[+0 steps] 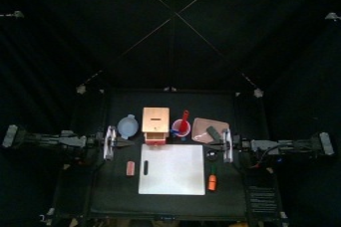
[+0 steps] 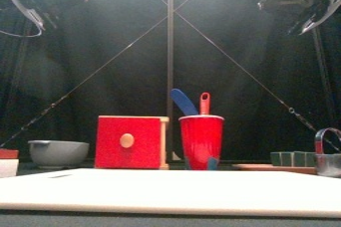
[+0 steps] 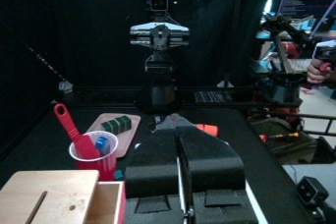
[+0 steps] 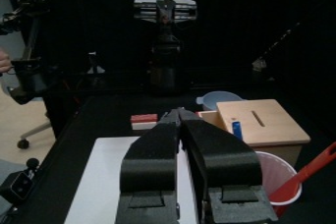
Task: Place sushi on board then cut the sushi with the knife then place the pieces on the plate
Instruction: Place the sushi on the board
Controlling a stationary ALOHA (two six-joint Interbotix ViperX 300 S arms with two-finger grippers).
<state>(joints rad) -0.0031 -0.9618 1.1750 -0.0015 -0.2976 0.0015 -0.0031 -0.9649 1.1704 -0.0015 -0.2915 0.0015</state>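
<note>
The dark green sushi roll point(image 2: 293, 158) lies on the flat pink tray point(image 1: 210, 129) at the back right, also seen as the sushi roll point(image 3: 118, 124) in the left wrist view. A red cup point(image 2: 201, 141) holds a blue knife point(image 2: 181, 101) and a red knife point(image 2: 204, 103). The white cutting board point(image 1: 170, 169) lies bare at the table's front middle. My left gripper point(image 1: 110, 143) hovers shut off the board's left edge, my right gripper point(image 1: 229, 147) shut off its right edge. Neither holds anything.
A wooden box with a red drawer front point(image 2: 131, 141) stands behind the board, a blue-grey bowl point(image 2: 58, 152) to its left. A metal cutter point(image 2: 328, 153) sits at the far right. A small red toy point(image 1: 130, 168) lies left of the board, an orange toy point(image 1: 212, 182) to its right.
</note>
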